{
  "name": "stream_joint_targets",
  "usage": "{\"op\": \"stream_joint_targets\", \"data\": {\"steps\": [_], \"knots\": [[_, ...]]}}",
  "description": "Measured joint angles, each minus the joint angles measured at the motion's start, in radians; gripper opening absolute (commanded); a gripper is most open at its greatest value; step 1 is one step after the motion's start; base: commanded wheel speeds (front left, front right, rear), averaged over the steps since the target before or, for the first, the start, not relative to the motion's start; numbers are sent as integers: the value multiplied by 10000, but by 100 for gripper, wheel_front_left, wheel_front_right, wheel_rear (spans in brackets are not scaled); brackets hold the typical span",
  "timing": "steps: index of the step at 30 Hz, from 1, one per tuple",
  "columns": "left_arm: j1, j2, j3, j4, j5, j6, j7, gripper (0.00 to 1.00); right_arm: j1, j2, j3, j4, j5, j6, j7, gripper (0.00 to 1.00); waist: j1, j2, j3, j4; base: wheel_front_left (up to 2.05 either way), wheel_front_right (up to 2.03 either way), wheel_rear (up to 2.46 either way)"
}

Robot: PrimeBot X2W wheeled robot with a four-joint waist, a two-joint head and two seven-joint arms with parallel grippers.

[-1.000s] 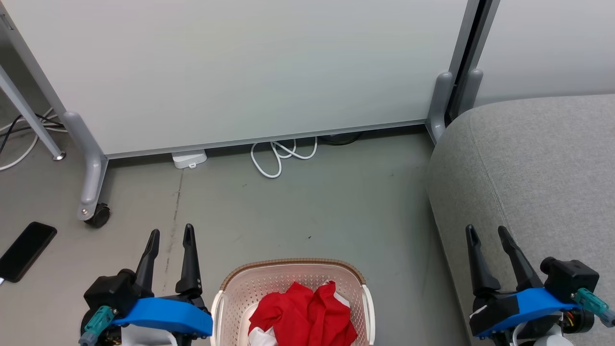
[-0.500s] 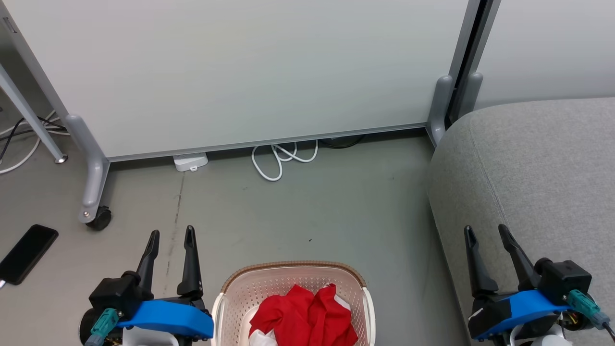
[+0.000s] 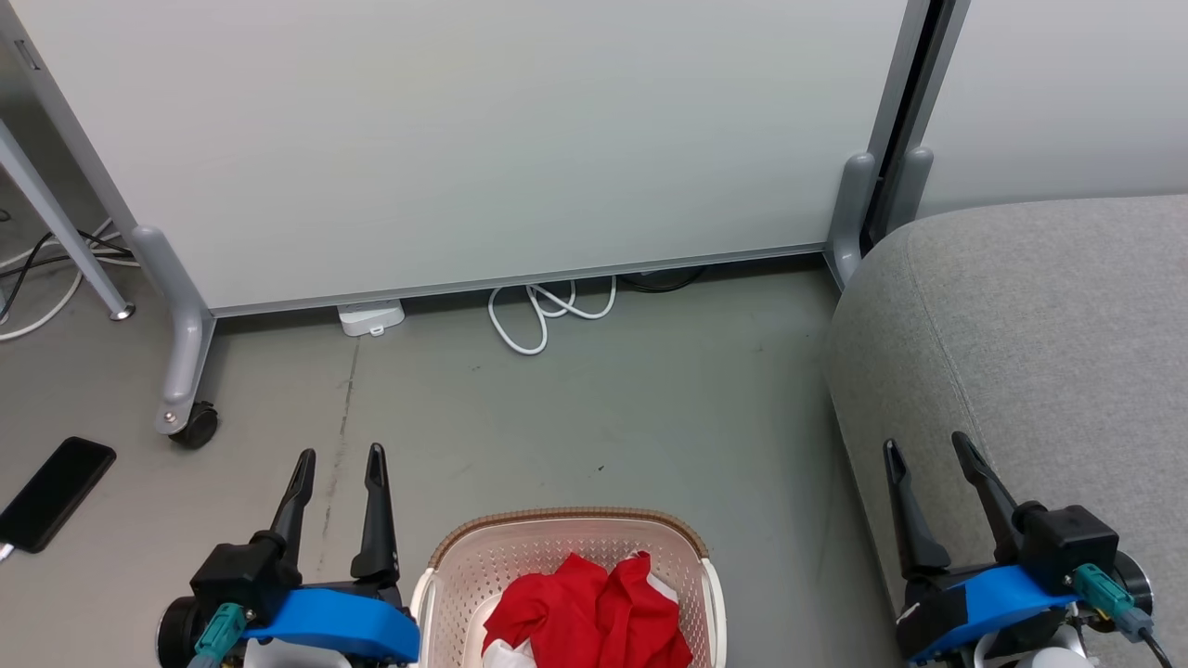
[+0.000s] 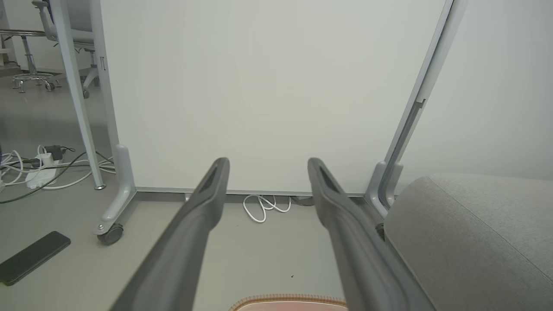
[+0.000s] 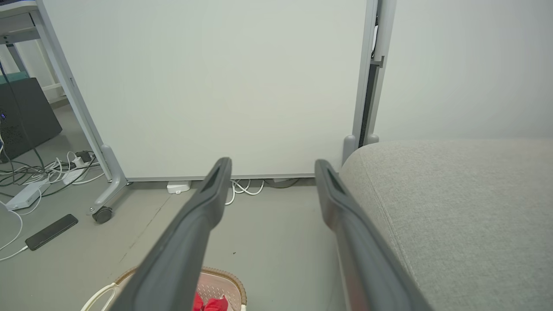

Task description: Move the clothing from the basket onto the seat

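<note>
clothing (image 3: 585,608) sits bunched in the basket (image 3: 566,516) on the floor (image 3: 594,408), btwn the two hands. seat (image 3: 1039,325) lies just to the right, nothing on it. no grab begun yet. to do it well: bring one hand over the basket, tip it down, pinch the raised red fold mid-pile, stay clear of the basket wall. left hand (image 3: 341,453) hangs left of the basket, fingers (image 3: 376,510) spread, holding nothing, pointing fwd. right hand (image 3: 925,442) same, at the seat's edge.
</note>
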Motion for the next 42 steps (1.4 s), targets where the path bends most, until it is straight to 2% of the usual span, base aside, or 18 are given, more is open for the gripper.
{"op": "stream_joint_targets", "data": {"steps": [7, 26, 34, 42], "knots": [[-1, 0, -19, 92, 174, 36, -117, 100, -7, -4, 12, 6, -393, 2, -167, 100, 0, 0, -38, -25, 0, 0, 0], [11, -4, -81, 125, -186, 82, -119, 100, -21, -6, 31, 2, -316, 2, -301, 100, 0, 0, 22, -109, 0, 0, 0], [-10, -8, -40, 407, -194, 169, -119, 100, -418, -12, 393, -148, -240, 2, -326, 100, 0, -1, 496, -493, 0, 0, 0], [-506, 35, 111, 1584, -48, 215, -125, 100, -1111, -13, 984, -424, -140, 2, -416, 100, 0, -1, 1493, -1182, 0, 0, 0]]}}
